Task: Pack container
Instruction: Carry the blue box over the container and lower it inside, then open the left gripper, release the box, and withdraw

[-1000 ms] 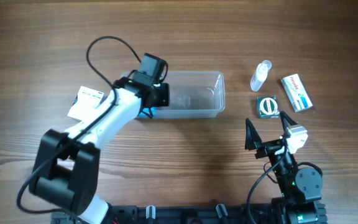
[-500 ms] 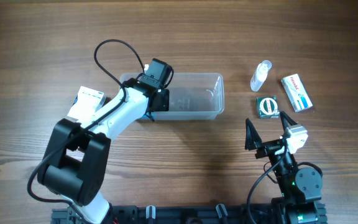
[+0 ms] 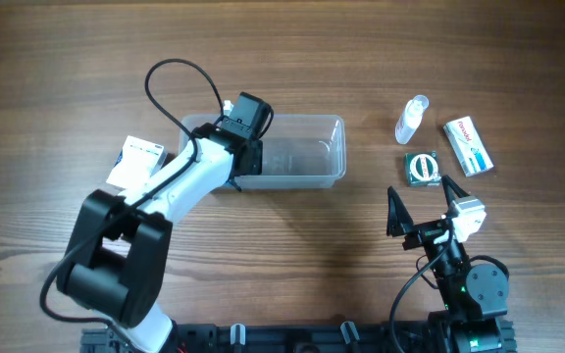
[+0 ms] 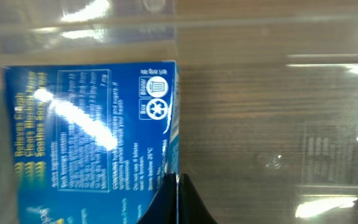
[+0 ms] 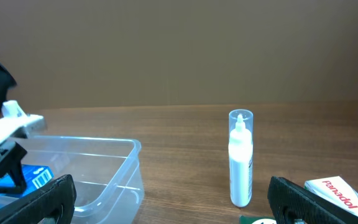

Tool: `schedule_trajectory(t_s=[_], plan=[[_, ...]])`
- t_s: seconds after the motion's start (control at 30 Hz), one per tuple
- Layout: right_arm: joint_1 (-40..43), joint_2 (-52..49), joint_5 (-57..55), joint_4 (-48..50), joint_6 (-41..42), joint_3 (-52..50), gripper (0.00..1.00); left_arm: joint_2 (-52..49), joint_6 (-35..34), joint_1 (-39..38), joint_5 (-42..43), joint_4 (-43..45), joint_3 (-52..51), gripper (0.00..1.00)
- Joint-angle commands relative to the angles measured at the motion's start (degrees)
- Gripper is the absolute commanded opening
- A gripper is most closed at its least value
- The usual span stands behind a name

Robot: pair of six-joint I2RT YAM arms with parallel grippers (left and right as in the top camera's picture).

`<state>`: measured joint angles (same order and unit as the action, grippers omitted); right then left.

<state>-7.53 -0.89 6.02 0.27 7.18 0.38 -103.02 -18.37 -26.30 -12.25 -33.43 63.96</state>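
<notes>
The container (image 3: 307, 157) is a clear shallow tub on the wooden table, left of centre in the overhead view. My left gripper (image 3: 246, 155) is at its left end, its jaws (image 4: 178, 198) shut inside the tub. A blue printed box (image 4: 86, 137) lies right beside them inside the tub. The tub (image 5: 98, 168) and the blue box (image 5: 35, 175) also show in the right wrist view. My right gripper (image 3: 422, 208) is open and empty, low at the right, apart from everything.
A small clear spray bottle (image 3: 412, 118) stands at the right, with a green box (image 3: 422, 167) and a white Panadol box (image 3: 468, 145) beside it. A white and blue packet (image 3: 135, 160) lies left of my left arm.
The container has slid a little to the left with my left gripper shut inside it. The left arm has swung in closer. The right arm has not moved.
</notes>
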Motion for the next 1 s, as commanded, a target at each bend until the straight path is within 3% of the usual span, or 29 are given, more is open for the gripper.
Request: schedule_trajectory(t_s=[0.0, 0.2, 0.4, 0.67, 0.97], plan=[[0.37, 0.24, 0.92, 0.22, -1.03, -0.09, 1.00, 4.11, -0.55, -0.11, -4.35, -0.68, 0.50, 0.04], [0.37, 0.24, 0.92, 0.22, -1.03, -0.09, 1.00, 6.27, -0.59, -0.09, -4.33, -1.25, 0.57, 0.04], [0.37, 0.24, 0.92, 0.22, -1.03, -0.09, 1.00, 6.32, -4.83, 2.56, -3.78, -2.05, 0.55, 0.04], [0.37, 0.24, 0.92, 0.22, -1.03, -0.09, 1.00, 6.27, -4.83, 7.32, 2.43, -2.34, 0.55, 0.04], [0.37, 0.24, 0.92, 0.22, -1.03, -0.09, 1.00, 4.72, -4.81, 7.32, 2.40, -2.40, 0.52, 0.04]])
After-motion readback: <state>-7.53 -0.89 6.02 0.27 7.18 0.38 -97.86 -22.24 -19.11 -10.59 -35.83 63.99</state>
